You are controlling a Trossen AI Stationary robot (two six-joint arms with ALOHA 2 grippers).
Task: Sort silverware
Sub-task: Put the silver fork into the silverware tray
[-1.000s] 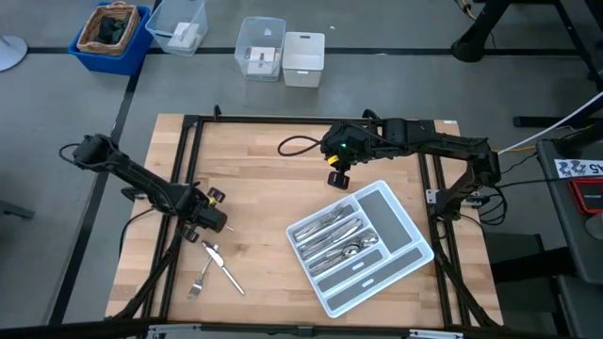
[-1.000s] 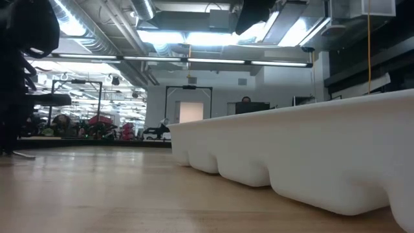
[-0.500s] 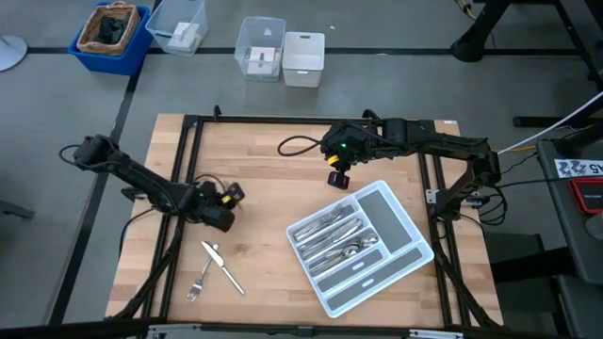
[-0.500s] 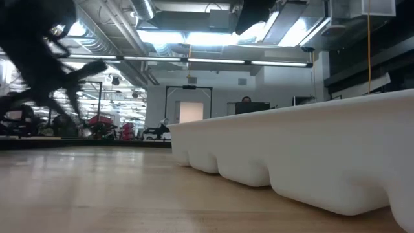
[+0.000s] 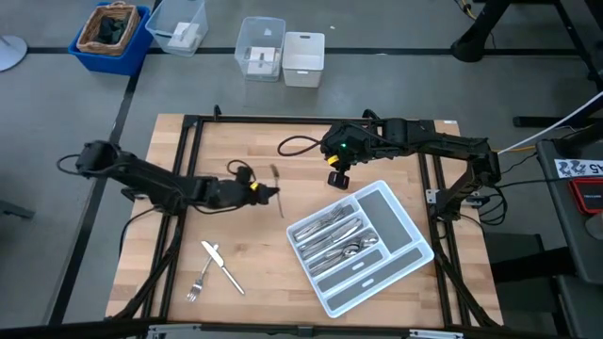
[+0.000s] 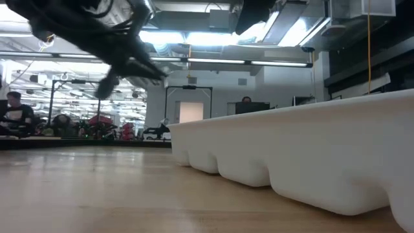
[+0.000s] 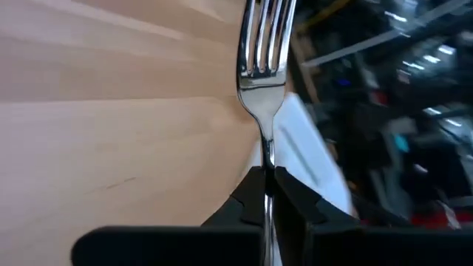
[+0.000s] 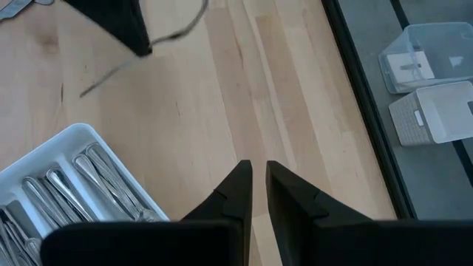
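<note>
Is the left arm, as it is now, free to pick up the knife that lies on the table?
Probably not yet. The left pincer is shut on a fork, so it has no free grip. Nothing lies over the knife on the table; only another fork lies crossed under it.

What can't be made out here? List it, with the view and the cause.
- Fork: left wrist view, tine tips cut off by the top edge.
- Tray: low view, contents hidden behind its wall.
- Left gripper: low view, motion-blurred.
- Pieces in the tray: high view, too small to count.
</note>
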